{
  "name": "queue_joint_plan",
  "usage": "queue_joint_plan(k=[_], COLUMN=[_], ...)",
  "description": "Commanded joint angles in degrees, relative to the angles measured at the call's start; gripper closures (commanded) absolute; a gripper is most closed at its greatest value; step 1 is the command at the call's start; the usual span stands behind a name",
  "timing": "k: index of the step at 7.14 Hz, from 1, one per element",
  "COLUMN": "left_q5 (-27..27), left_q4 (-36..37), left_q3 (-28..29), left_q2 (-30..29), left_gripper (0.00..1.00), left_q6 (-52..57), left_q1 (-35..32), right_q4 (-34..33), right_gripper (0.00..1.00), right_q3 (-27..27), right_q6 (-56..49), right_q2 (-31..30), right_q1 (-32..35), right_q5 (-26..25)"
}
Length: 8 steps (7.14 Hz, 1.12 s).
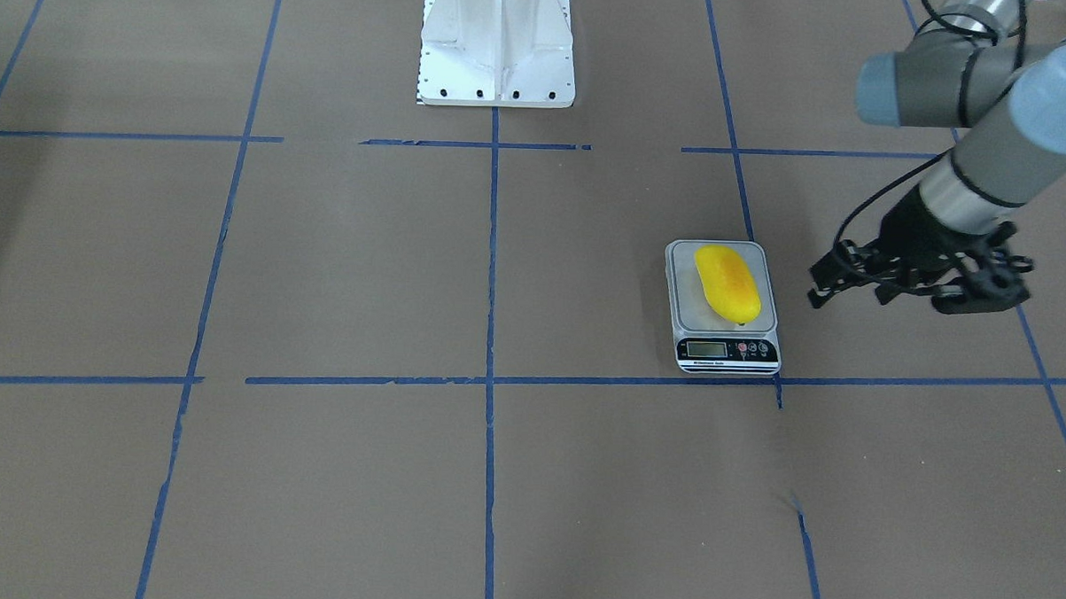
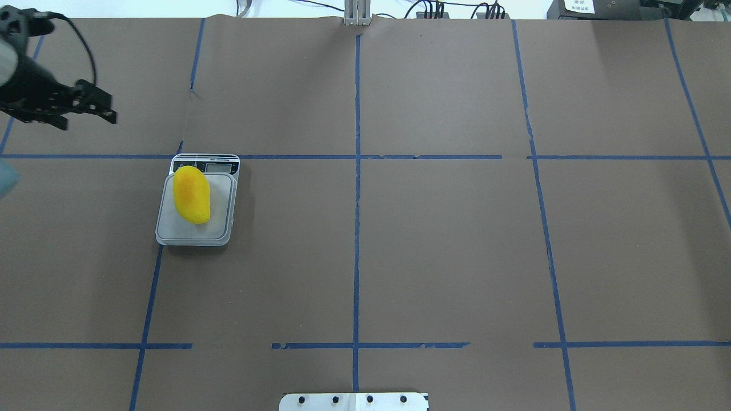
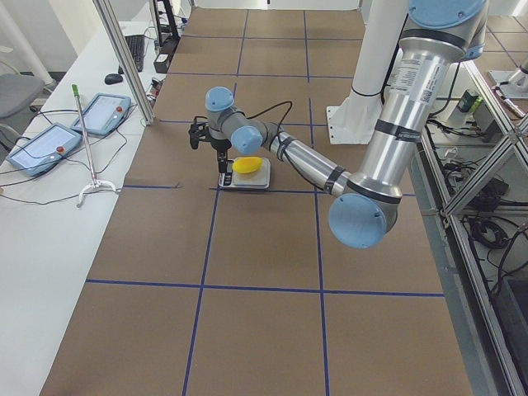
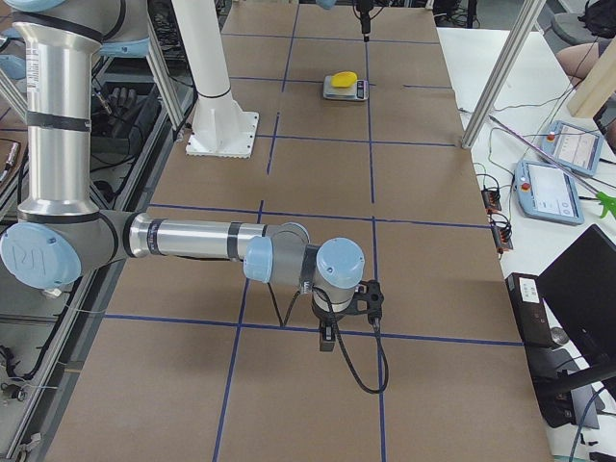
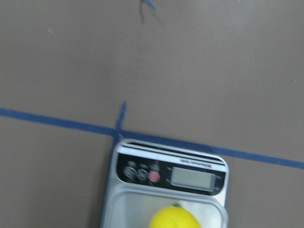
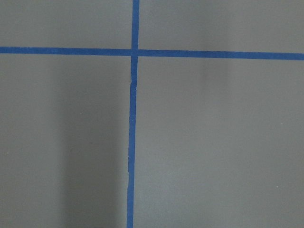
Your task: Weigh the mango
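Observation:
The yellow mango (image 1: pixel 727 284) with an orange blush lies lengthwise on the grey scale (image 1: pixel 726 349), free of any gripper. It also shows in the overhead view (image 2: pixel 191 194) on the scale (image 2: pixel 220 228), and at the bottom edge of the left wrist view (image 5: pixel 175 217) below the scale's display (image 5: pixel 190 176). My left gripper (image 1: pixel 883 298) hangs open and empty above the table beside the scale, on its outer side; it also shows in the overhead view (image 2: pixel 87 120). My right gripper (image 4: pixel 327 337) shows only in the exterior right view, far from the scale, and I cannot tell whether it is open or shut.
The robot's white base (image 1: pixel 497 59) stands at the table's middle edge. Blue tape lines (image 2: pixel 357 228) divide the brown table into squares. Tablets and cables (image 3: pixel 49 140) lie on a white side bench beyond the table's far edge.

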Motion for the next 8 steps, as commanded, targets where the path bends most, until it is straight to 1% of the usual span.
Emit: queue_joint_plan(k=[1,2,3,4,5,6,7,8], left_q5=[-3.78,-3.8,-3.45,-3.36,-3.45,-3.62,-3.97,-3.98], left_q4=[0.28,1.94,7.35,9.23,9.51,12.3,14.07,13.74], left_q3=[0.42,2.87,6.38,8.85,10.35,11.5,11.34,11.51], left_q2=[10.76,13.07,12.83,12.57,11.52,8.46,7.65,8.16], left_gripper=[0.0,0.0,0.0,0.0,0.0,0.0,0.0,0.0], left_q6=[23.93,35.27,45.73,50.97,50.76,46.93,44.89,44.79], left_q1=[-12.06,-17.93,-24.26,-26.93,-27.13,-27.04,-26.96,-26.96], right_q4=[0.0,0.0,0.0,0.0,0.0,0.0,0.0,0.0], right_gripper=[0.0,0.0,0.0,0.0,0.0,0.0,0.0,0.0], right_q3=[0.0,0.0,0.0,0.0,0.0,0.0,0.0,0.0], right_q6=[0.0,0.0,0.0,0.0,0.0,0.0,0.0,0.0], right_q2=[0.07,-0.01,-0.01,0.07,-0.01,-0.01,0.07,-0.01], right_q1=[0.0,0.0,0.0,0.0,0.0,0.0,0.0,0.0], right_q5=[0.0,0.0,0.0,0.0,0.0,0.0,0.0,0.0])
